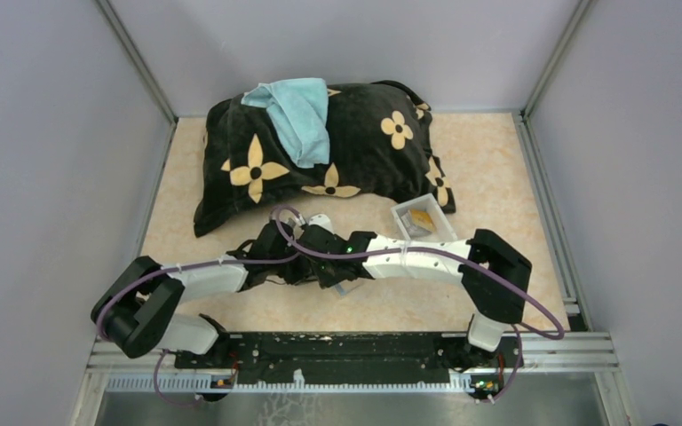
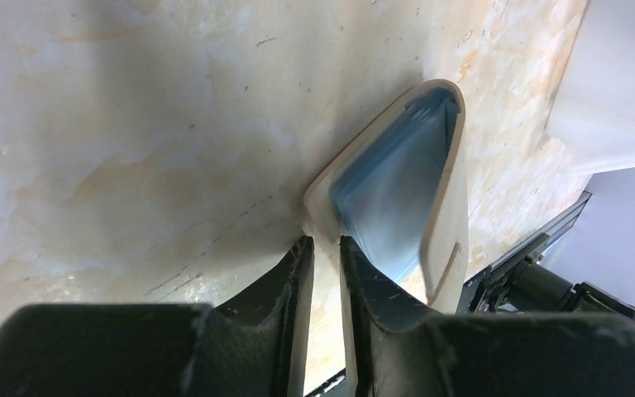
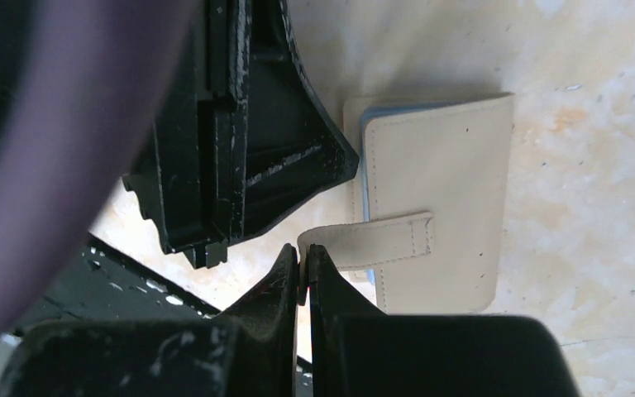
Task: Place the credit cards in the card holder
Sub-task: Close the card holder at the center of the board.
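Note:
The tan card holder (image 3: 438,190) lies on the table with its blue inner sleeves showing at one edge. My right gripper (image 3: 303,251) is shut on its snap tab (image 3: 380,240), pulled out to the side. The left wrist view shows the holder (image 2: 446,207) edge-on and slightly gaping. There my left gripper (image 2: 324,241) is part open just short of the corner of one cover. From above, both grippers meet over the holder and hide most of it; a pale corner (image 1: 346,286) shows. A gold-yellow credit card (image 1: 422,219) lies in the white tray (image 1: 404,213).
A black pillow with yellow flowers (image 1: 355,151) fills the back of the table, a teal towel (image 1: 297,115) draped on it. The left gripper's black body (image 3: 248,149) sits close beside the right fingers. The metal base rail (image 1: 346,346) runs along the near edge.

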{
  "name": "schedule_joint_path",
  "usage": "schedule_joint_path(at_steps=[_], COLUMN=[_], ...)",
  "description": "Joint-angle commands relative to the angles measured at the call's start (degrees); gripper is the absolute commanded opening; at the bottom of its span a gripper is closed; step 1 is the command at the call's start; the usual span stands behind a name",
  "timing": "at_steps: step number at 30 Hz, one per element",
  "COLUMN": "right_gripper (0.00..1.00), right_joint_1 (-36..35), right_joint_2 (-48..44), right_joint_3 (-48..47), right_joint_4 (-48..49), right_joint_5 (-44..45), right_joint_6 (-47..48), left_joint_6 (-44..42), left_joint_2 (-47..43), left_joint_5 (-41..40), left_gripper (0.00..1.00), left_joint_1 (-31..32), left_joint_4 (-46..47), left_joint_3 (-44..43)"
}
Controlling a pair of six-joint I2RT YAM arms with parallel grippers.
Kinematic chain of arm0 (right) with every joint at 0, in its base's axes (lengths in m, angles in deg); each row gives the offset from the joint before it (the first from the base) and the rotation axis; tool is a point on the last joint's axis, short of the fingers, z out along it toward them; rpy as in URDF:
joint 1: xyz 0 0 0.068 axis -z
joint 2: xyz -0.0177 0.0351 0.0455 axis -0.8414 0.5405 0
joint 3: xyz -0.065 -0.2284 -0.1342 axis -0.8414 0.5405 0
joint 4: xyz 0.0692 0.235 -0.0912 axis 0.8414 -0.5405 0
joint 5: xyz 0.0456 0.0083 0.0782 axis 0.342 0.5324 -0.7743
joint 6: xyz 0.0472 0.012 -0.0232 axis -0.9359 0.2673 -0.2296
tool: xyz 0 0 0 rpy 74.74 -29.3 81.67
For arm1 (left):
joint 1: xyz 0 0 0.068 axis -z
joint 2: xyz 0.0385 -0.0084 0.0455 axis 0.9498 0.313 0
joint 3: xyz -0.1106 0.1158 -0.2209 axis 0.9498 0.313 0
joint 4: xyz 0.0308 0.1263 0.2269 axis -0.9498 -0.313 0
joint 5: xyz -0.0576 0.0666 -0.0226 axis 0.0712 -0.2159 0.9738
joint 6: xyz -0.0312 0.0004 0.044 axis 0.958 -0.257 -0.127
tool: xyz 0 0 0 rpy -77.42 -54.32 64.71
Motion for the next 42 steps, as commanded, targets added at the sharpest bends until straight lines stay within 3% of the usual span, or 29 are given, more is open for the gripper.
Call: schedule_joint_path(at_steps=[1,3,8,21,31,42], right_gripper=[0.0,0.0,0.17,0.35,0.37,0.38], right_joint_1=[-1.3,-1.4,-2.1,-2.3,-2.3,-4.1], right_joint_2=[0.5,0.6,1.0,2.5,2.1,-1.1], right_joint_3=[0.9,1.4,1.5,3.8,5.7,2.5], right_joint_4=[4.2,4.8,5.6,8.0,10.3,8.2], right_joint_5=[-1.9,-2.6,-4.5,-9.7,-11.2,-12.7], right_joint_6=[-1.5,-1.6,-1.3,-1.6,-1.7,0.2], left_joint_6=[-1.7,-1.5,-1.2,0.1,1.9,1.6], left_joint_2=[0.2,-0.6,-2.2,-6.4,-12.6,-18.2], left_joint_5=[-5.6,-6.0,-6.5,-8.4,-10.9,-14.7], left_gripper=[0.27,0.27,0.27,0.29,0.32,0.33], left_joint_1=[0.3,0.3,0.4,0.6,0.7,0.7], left_joint_4=[-12.1,-12.7,-14.2,-18.9,-23.8,-31.6], left_joint_3=[3.7,4.0,4.2,3.6,2.9,-5.1])
